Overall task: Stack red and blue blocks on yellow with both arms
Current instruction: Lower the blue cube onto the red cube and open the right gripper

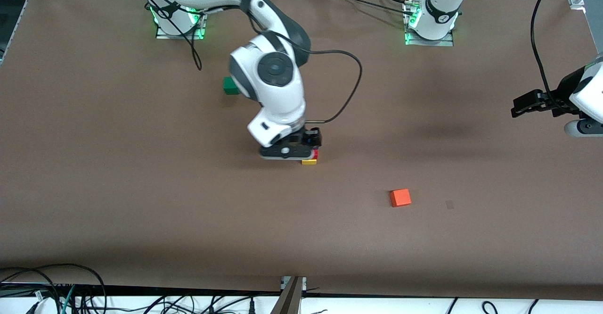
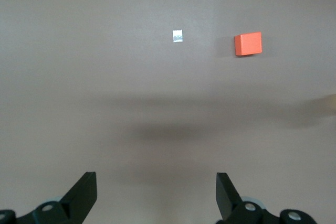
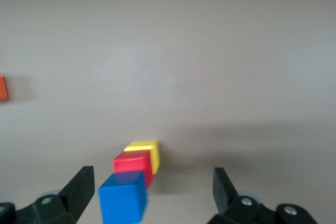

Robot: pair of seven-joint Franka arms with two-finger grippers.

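Observation:
In the right wrist view the yellow cube (image 3: pixel 149 150) stands on the table with the red cube (image 3: pixel 132 163) on it and the blue cube (image 3: pixel 122 201) on top. My right gripper (image 3: pixel 151 182) is open over this stack, the fingers apart from the cubes, the blue cube close to one finger (image 3: pixel 79 187). In the front view the right gripper (image 1: pixel 289 152) covers most of the stack; only an edge of the yellow cube (image 1: pixel 309 161) and of the red cube (image 1: pixel 315 153) shows, and the blue cube is hidden. My left gripper (image 1: pixel 525 104) waits open and empty over the left arm's end of the table (image 2: pixel 156 182).
An orange cube (image 1: pixel 400 197) lies nearer to the front camera than the stack, toward the left arm's end; it also shows in the left wrist view (image 2: pixel 248 43). A green cube (image 1: pixel 230 86) lies near the right arm's base. A small pale tag (image 2: pixel 178 36) lies beside the orange cube.

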